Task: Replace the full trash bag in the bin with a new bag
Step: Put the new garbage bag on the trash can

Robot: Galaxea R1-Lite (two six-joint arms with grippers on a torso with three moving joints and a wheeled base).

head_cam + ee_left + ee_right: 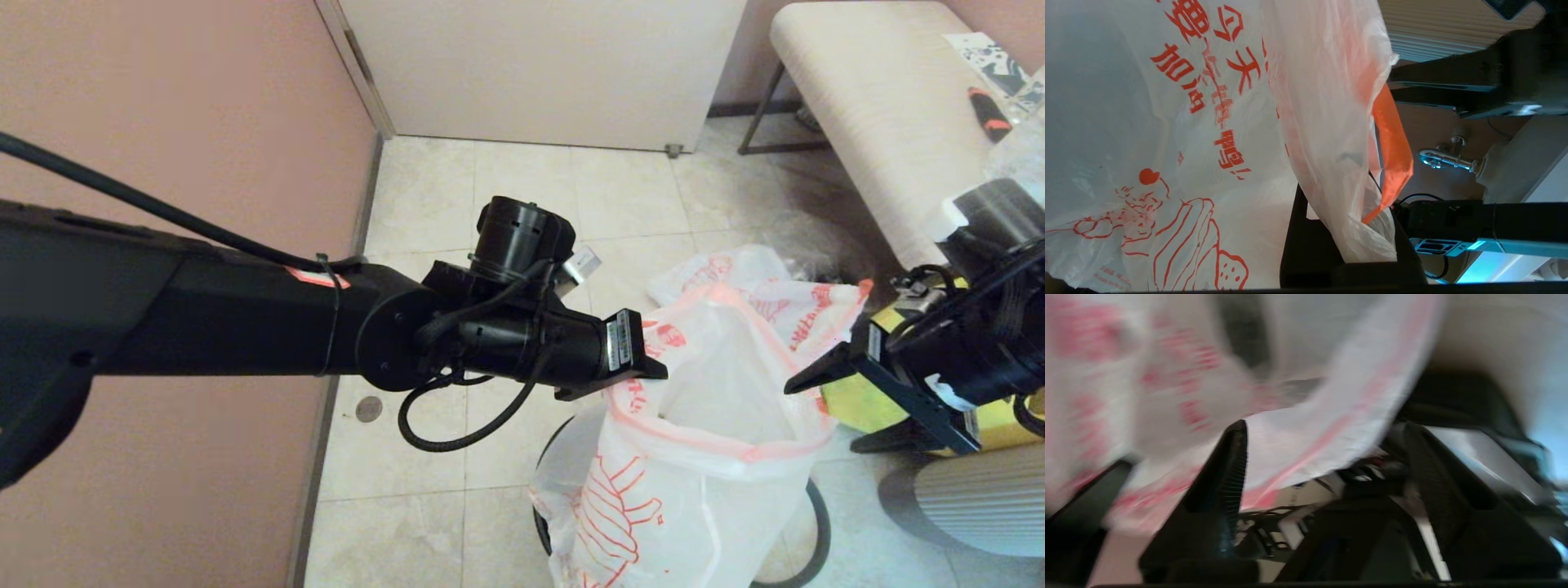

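Where pinched by the left gripper [645, 369], thin film of the new bag [702, 490] bunched tight between the black fingers [1304, 241], an orange handle [1392, 155] folded just beside. At the opposite side of the bag mouth, right gripper [816, 377] with fingers [1229, 477] apart, the pinkish bag edge draped across the gap and not squeezed.

Bag white, see-through and limp, with red-orange characters and a line drawing on its side. Mouth stretched wide between both grippers, lower part hanging over the bin [819, 523]. Of the bin, only parts of the dark round rim visible at both sides of the film.

Behind the mouth, more white printed film [735, 265]; cannot tell if a separate bag.

Pale tiled floor [522, 204], pink wall [163, 98] at left, white door [539, 65] at the far end, cream bench [882, 122] at right. Yellow tote [845, 400] and grey ribbed object [980, 498] on the floor near the bin, under the right arm.
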